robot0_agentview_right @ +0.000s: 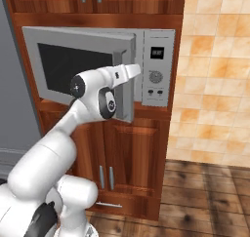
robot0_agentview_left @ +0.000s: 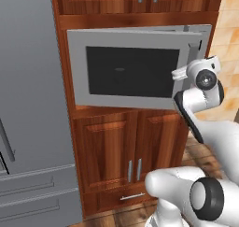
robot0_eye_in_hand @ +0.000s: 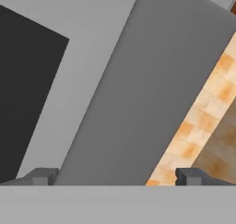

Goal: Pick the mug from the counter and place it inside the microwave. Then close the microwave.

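The microwave (robot0_agentview_right: 157,68) sits built into wooden cabinetry, its dark-windowed door (robot0_agentview_left: 126,67) swung partly out from the body. Its button panel and display face me in the right base view. My gripper (robot0_eye_in_hand: 113,177) is open, close up against the door. The door's thick grey free edge (robot0_eye_in_hand: 152,89) runs between the two widely spaced fingertips (robot0_eye_in_hand: 42,176). My wrist (robot0_agentview_right: 128,71) sits at that same edge of the door. The mug is hidden from me, and the counter is out of view.
A tall grey fridge (robot0_agentview_left: 28,104) stands left of the microwave. Wooden cabinet doors (robot0_agentview_left: 121,146) with metal handles lie below it, and more cabinets above. An orange tiled wall (robot0_agentview_right: 215,85) and a wood floor (robot0_agentview_right: 205,192) are to the right.
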Robot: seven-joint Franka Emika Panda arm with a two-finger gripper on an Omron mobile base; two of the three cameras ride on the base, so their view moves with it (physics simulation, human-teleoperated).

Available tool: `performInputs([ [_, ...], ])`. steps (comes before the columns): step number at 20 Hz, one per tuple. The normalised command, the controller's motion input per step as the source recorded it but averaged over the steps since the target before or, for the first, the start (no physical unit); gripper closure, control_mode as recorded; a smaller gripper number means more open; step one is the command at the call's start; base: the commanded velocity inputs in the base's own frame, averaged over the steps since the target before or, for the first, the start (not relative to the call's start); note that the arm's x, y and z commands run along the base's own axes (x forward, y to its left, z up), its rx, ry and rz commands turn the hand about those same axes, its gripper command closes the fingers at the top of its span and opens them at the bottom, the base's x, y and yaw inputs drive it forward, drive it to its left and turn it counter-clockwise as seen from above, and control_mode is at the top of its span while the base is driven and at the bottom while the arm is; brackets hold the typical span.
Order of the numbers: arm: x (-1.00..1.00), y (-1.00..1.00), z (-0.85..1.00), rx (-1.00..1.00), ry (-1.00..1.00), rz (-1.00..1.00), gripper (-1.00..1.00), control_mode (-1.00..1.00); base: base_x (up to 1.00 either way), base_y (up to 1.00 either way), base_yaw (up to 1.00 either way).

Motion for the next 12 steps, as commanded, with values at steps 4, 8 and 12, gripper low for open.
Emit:
performInputs([
  [4,0.42,-0.31,0.11,0.00,0.07,0.02,-1.00,-1.00,0.00,0.00,0.00],
  [8,0.43,-0.30,0.09,0.00,0.08,0.02,-1.00,-1.00,0.00,0.00,0.00],
  [12,0.42,-0.30,0.04,0.00,0.07,0.02,-1.00,-1.00,0.00,0.00,0.00],
])
